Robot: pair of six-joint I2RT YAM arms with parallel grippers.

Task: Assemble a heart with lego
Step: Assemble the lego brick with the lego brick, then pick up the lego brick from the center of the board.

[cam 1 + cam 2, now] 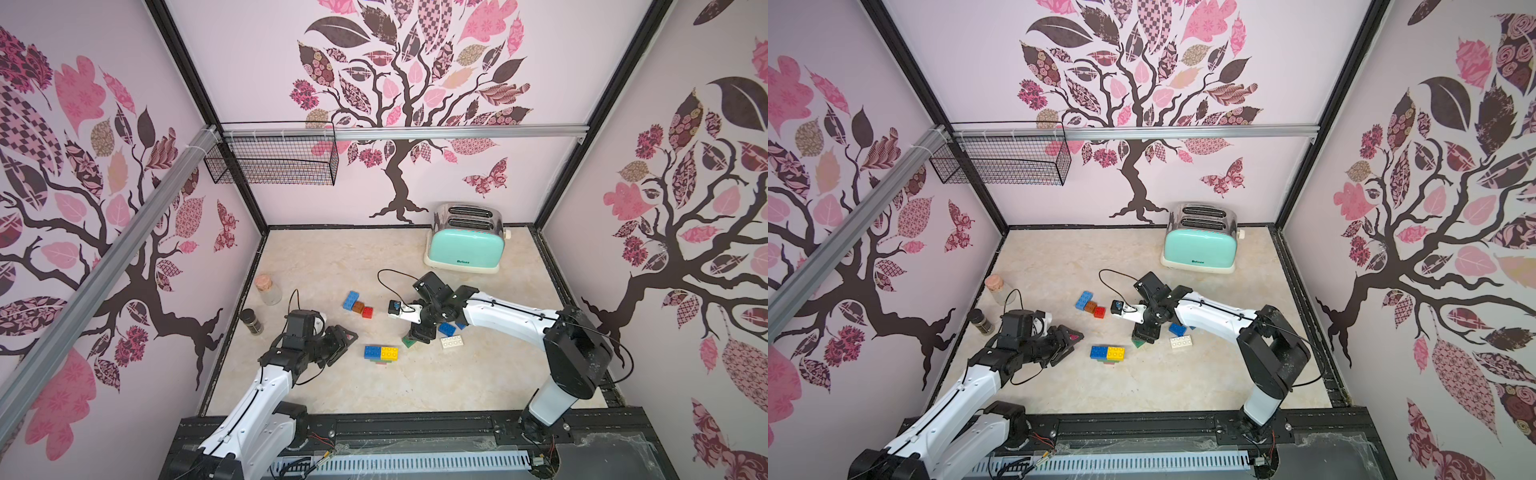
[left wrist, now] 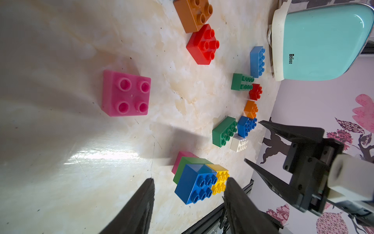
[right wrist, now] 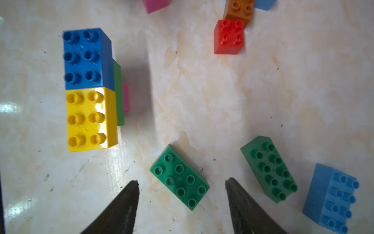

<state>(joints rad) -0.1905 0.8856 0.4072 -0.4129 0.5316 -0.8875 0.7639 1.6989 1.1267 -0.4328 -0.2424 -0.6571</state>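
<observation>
- The lego stack is sitting on the worktop, well apart from the mint toaster, on the side nearer the robot bases.
- Its top is showing a blue brick and a yellow brick butting end to end, six studs each. A green layer and a pink layer are peeking out beneath.
- The right gripper is pointing down between the stack and the toaster, fingers apart and gripping nothing. A loose green brick is lying flat below the gap.
- The left gripper is facing the stack from the side farther from the toaster, fingers apart and empty.
- A white brick is lying between the toaster and the robot bases. A red brick and a brown brick are touching each other, nearer the toaster than the stack.
</observation>
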